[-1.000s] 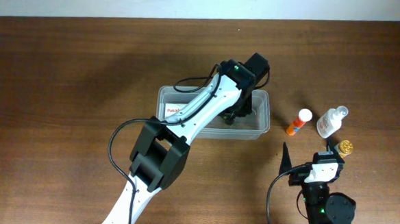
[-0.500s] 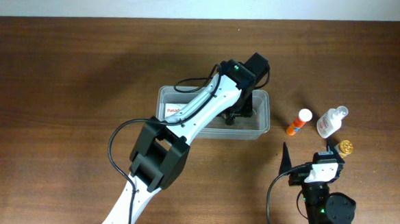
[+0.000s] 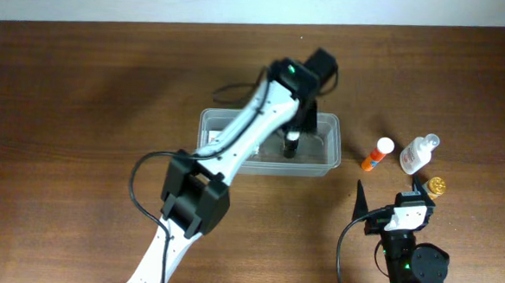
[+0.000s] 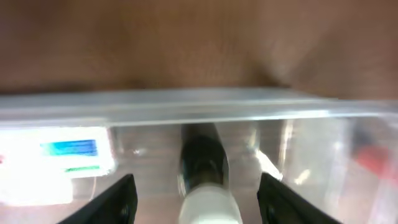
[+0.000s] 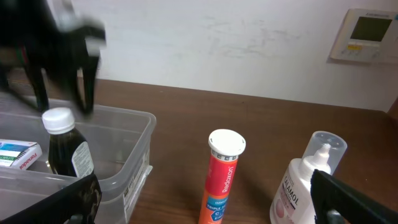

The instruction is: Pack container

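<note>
The container point(image 3: 325, 154) is a clear rectangular tub at mid-table; it also shows in the left wrist view point(image 4: 186, 102) and the right wrist view point(image 5: 134, 140). Inside it a dark bottle with a white cap point(image 3: 292, 144) stands upright, beside a white box point(image 3: 214, 140). My left gripper point(image 3: 295, 122) hangs open just above the bottle's cap, with a finger on each side point(image 4: 198, 200) and apart from the bottle point(image 4: 202, 158). The right wrist view shows these fingers point(image 5: 64, 99) above the bottle point(image 5: 62, 152). My right gripper point(image 3: 390, 194) is open and empty near the front edge.
Right of the container stand an orange tube with a white cap point(image 3: 377, 154) point(image 5: 224, 180) and a small white bottle with a clear cap point(image 3: 418, 153) point(image 5: 308, 183). A small gold object point(image 3: 437, 184) lies beside my right gripper. The white box point(image 5: 18, 155) lies at the container's left end.
My left gripper has risen out of the container and opened, leaving the dark bottle standing inside. The right arm has not moved.
</note>
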Tool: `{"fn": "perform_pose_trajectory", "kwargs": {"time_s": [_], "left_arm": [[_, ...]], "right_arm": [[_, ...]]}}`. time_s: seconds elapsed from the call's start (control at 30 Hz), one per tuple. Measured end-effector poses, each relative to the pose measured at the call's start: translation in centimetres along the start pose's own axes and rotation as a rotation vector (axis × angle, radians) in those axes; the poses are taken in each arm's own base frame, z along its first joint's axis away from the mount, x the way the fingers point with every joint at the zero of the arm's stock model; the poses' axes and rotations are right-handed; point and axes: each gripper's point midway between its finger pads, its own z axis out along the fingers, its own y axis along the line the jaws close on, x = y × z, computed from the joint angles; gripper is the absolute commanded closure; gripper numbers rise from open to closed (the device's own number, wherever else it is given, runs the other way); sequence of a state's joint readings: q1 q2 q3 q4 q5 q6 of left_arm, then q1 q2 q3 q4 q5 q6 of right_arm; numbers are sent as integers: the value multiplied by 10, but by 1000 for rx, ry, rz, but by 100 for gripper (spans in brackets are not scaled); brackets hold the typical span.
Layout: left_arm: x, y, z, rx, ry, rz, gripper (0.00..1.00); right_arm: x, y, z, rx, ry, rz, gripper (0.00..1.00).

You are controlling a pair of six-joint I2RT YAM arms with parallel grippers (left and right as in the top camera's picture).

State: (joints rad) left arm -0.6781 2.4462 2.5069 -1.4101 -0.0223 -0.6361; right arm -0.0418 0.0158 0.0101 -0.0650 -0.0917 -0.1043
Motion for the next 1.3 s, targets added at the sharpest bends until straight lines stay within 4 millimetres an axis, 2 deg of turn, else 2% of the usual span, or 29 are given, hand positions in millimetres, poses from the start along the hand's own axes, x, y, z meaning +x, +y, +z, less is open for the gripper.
{"fn": "perform_pose_trajectory", "kwargs": {"time_s": [0.17, 0.27, 0.33, 0.37, 0.4, 0.63, 0.7, 0.9, 1.07, 1.2, 1.3], "left_arm": [[-40, 22, -74, 69, -137, -30, 31], [-52, 49, -102, 63, -180, -56, 30], [-59, 76, -113, 30, -197, -72, 17], [-65, 88, -116, 18, -210, -77, 13], [-71, 102, -118, 6, -219, -89, 1], [-102, 209, -124, -92, -243, -163, 1], [-106, 241, -127, -127, -249, -186, 1], [-109, 317, -136, -211, -260, -277, 1], [-105, 359, -141, -245, -262, -347, 1], [-103, 376, -144, -256, -263, -378, 1], [-102, 381, -145, -259, -263, -388, 1]], "right_arm": [[0, 0, 0, 0, 0, 0, 2], [0, 0, 0, 0, 0, 0, 1], [0, 0, 0, 0, 0, 0, 2], [0, 0, 0, 0, 0, 0, 2], [0, 0, 0, 0, 0, 0, 2], [0, 0, 0, 0, 0, 0, 2], [0, 0, 0, 0, 0, 0, 2], [0, 0, 0, 0, 0, 0, 2], [0, 0, 0, 0, 0, -1, 2], [0, 0, 0, 0, 0, 0, 2], [0, 0, 0, 0, 0, -1, 2]]}}
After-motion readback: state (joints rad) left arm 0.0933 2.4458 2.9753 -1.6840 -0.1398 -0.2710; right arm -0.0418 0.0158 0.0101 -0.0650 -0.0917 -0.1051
